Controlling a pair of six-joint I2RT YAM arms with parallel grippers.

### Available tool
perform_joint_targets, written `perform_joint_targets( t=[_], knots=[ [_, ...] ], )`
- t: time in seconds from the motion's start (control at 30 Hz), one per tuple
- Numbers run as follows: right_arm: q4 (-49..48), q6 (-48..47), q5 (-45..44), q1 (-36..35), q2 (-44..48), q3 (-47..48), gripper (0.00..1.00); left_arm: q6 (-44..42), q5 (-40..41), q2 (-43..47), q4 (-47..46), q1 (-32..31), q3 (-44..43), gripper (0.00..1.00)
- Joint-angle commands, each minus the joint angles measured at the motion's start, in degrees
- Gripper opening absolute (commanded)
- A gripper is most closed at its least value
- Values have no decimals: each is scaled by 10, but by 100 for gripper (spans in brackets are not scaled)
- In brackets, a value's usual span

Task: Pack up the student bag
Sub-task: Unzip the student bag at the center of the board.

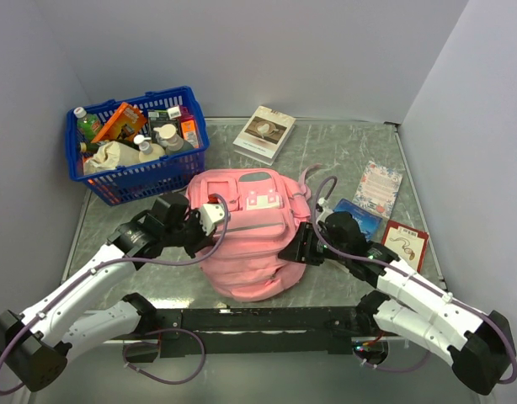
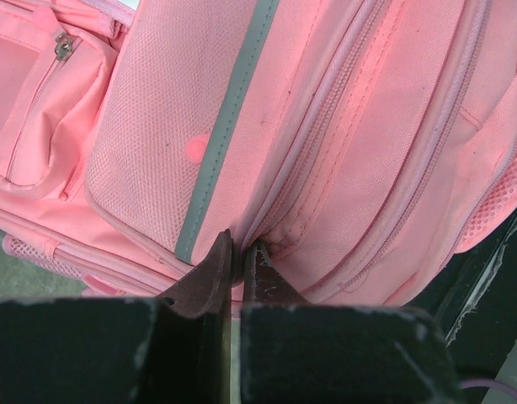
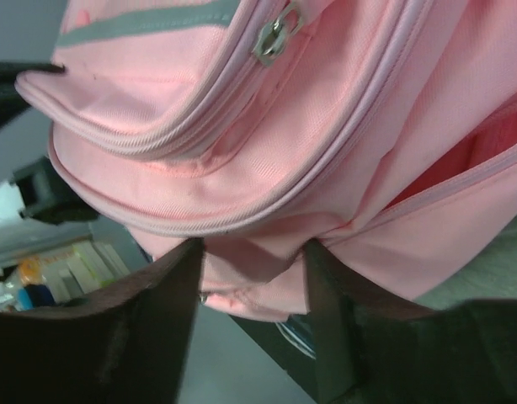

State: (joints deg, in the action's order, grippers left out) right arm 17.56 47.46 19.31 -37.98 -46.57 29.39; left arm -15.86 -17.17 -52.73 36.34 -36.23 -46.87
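The bag [image 1: 242, 240] lies central on the table [image 1: 343, 151]. There's the left gripper [image 2: 237, 252] pinching its seam, almost closed; the right gripper [image 3: 252, 257] gapes around its edge. Opening stage, I reckon: next needs the zipper pull [image 3: 271, 38].

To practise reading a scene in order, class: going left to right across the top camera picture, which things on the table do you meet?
Blue basket → student bag → blue book → red card. The white book and the flowered card overlap others sideways, so they are left out.
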Motion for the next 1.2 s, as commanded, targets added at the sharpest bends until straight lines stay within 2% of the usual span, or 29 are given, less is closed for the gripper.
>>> perform_joint_targets(
  t=[0.0,0.1,0.13,0.17,0.2,0.3,0.37,0.53,0.6,0.73,0.9,1.03,1.17],
  knots=[
    [-140,51,0,4,3,-13,45,10,26,18,-58,11,-35,1],
    [-165,62,2,2,4,-5,24,7,33,14,-58,11,-57,1],
    [-169,63,3,0,2,-1,19,8,35,9,-57,11,-66,4],
    [-173,68,6,-1,0,4,14,9,34,7,-52,11,-77,7],
    [-190,73,7,-5,-5,8,8,11,31,2,-44,11,-100,19],
    [-204,73,16,-13,-37,39,2,19,-14,1,-18,10,-147,30],
    [-201,62,21,-17,-61,83,0,35,-67,5,-7,1,-169,35],
    [-227,53,34,-35,-138,142,0,66,-107,18,6,-22,-176,41],
    [-237,61,34,-43,-166,151,0,74,-107,21,2,-25,-165,41],
    [-267,81,15,-55,-191,173,0,102,-123,39,6,-45,-109,32],
    [-255,78,-31,-69,-216,218,0,123,-131,52,-12,-72,-57,27],
    [-260,66,-55,-68,-245,244,0,137,-163,56,-16,-89,-40,27],
    [-265,58,-55,-68,-277,263,0,138,-154,50,-16,-93,-41,31]
  ],
)
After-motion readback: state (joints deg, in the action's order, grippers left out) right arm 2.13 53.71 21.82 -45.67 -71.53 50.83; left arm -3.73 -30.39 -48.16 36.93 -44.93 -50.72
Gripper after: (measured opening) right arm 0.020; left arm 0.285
